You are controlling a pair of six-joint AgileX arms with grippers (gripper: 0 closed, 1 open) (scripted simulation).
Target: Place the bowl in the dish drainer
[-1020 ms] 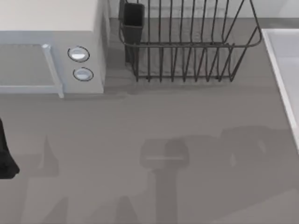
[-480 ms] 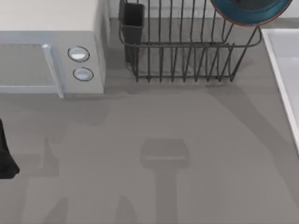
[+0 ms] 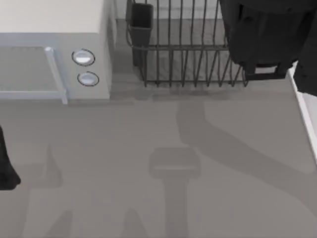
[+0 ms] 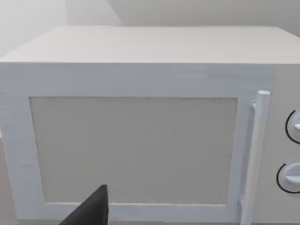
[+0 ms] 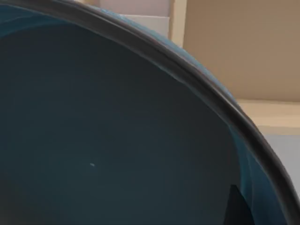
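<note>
Top view: right arm (image 3: 267, 34) over dish drainer (image 3: 183, 59)

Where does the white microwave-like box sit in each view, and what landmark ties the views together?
Top view: white box at upper left, beside the dish drainer.
Left wrist view: its door faces the camera.
Right wrist view: the teal bowl, its inside seen close up.
Shared landmark: the two round knobs beside the door handle.

One dish drainer (image 3: 183, 54) with one utensil cup (image 3: 141, 22), one blue bowl (image 5: 108, 140), one white microwave-like box (image 3: 49, 49) carrying two round knobs (image 3: 82, 57), and two robot arms (image 3: 267, 34) share one tabletop (image 3: 148, 148).
</note>
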